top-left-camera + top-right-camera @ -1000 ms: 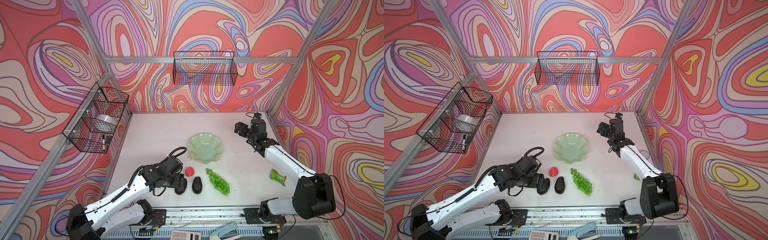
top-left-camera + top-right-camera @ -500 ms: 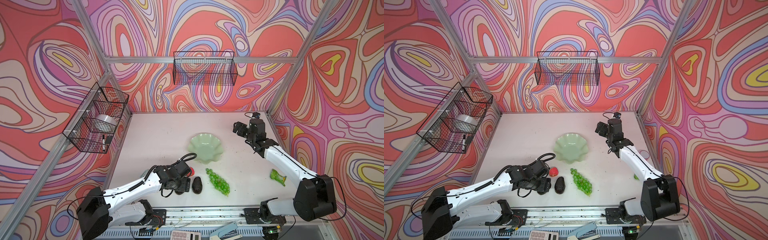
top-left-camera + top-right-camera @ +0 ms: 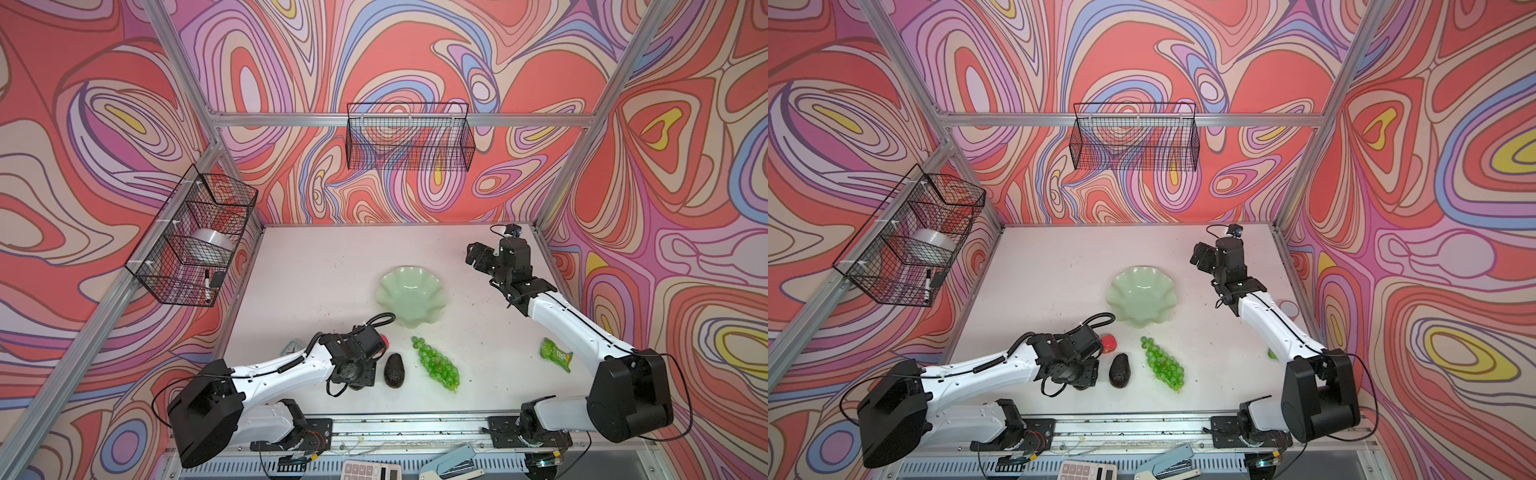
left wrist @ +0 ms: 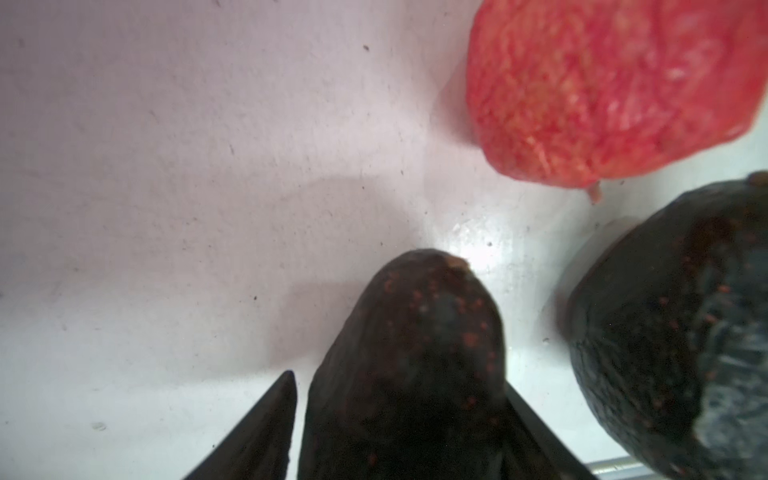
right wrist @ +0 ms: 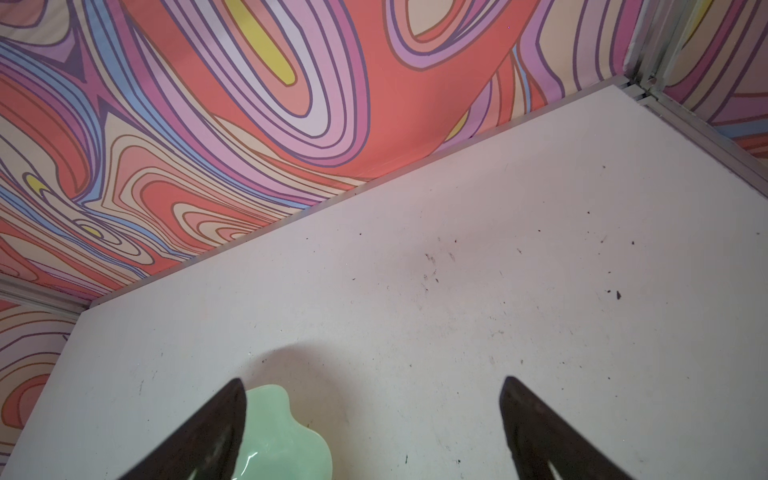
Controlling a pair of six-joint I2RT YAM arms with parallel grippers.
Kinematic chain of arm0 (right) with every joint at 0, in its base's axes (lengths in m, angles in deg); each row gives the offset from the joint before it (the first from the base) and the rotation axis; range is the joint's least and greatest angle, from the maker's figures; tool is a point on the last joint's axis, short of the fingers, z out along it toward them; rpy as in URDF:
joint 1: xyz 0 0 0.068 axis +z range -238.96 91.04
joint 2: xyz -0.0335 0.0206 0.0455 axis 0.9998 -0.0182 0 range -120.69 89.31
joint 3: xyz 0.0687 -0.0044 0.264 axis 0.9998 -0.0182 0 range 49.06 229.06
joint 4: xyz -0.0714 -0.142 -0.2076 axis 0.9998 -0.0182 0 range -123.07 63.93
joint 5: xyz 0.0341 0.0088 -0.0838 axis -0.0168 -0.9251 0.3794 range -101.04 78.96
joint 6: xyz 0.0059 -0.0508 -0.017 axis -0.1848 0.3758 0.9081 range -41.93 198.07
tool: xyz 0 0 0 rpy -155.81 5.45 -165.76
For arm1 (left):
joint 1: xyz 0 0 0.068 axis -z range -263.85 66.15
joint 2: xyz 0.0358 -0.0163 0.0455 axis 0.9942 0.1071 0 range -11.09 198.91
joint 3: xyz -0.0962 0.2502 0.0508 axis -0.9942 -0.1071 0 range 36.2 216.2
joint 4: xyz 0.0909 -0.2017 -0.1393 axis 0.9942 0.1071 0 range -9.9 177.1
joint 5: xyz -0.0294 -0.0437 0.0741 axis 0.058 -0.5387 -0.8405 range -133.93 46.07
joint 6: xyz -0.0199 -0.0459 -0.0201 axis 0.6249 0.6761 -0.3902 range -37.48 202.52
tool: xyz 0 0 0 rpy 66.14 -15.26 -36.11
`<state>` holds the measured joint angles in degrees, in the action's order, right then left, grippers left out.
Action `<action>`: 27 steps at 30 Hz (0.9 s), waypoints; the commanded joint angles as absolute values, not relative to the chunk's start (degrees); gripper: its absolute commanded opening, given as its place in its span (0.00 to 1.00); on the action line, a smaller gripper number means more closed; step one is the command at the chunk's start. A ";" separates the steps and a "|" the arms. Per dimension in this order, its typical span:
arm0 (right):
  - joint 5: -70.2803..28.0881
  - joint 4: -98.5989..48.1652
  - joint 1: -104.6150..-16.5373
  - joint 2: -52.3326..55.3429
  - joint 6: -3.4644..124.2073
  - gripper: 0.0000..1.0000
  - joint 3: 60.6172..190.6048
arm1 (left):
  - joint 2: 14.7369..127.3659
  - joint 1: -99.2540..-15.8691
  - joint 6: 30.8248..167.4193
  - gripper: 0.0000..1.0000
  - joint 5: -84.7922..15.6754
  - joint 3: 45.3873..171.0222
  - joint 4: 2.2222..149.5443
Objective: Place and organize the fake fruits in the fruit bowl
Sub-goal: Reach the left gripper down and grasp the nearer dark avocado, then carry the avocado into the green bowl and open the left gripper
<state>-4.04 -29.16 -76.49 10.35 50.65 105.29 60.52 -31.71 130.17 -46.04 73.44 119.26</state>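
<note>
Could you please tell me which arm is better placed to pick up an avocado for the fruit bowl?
Left. The left gripper straddles a dark brown bumpy avocado; the right gripper hangs open beyond the pale mint-green scalloped bowl, far from that avocado.

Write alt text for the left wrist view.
A dark bumpy avocado lies between the left end effector's two fingers on the white table. A second avocado lies close beside it, and a red strawberry-like fruit sits just beyond both.

The tool (image 4: 399,380) straddles one avocado (image 4: 419,332) near strawberry (image 4: 602,91) and second avocado (image 4: 673,332).
</note>
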 commanded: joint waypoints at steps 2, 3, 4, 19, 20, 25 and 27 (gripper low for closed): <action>-4.46 -27.76 -76.18 9.10 49.95 0.98 104.42 | 56.59 -31.59 129.70 0.52 -48.30 74.05 122.46; -4.54 -27.74 -76.21 8.91 49.95 0.98 104.43 | 55.23 -31.58 129.40 0.51 -48.52 74.81 124.13; -4.69 -27.80 -76.20 8.74 49.85 0.98 104.56 | 54.04 -31.57 129.05 0.50 -48.75 75.96 125.84; -3.51 -28.35 -76.15 8.10 49.55 0.98 105.14 | 68.19 -38.31 109.06 0.51 -48.28 104.23 117.54; -3.09 -28.95 -76.19 8.78 49.64 0.98 105.05 | 71.26 -38.64 107.69 0.51 -47.32 106.82 116.39; -1.72 -33.02 -76.20 11.74 51.14 0.98 105.87 | 85.15 -40.12 103.77 0.50 -43.89 119.43 116.80; -1.23 -34.17 -76.21 13.37 52.09 0.98 106.03 | 89.65 -40.89 103.27 0.50 -43.89 122.44 117.15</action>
<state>-3.01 -31.11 -76.49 10.26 50.30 104.98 85.75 -39.75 106.81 -45.51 118.75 117.29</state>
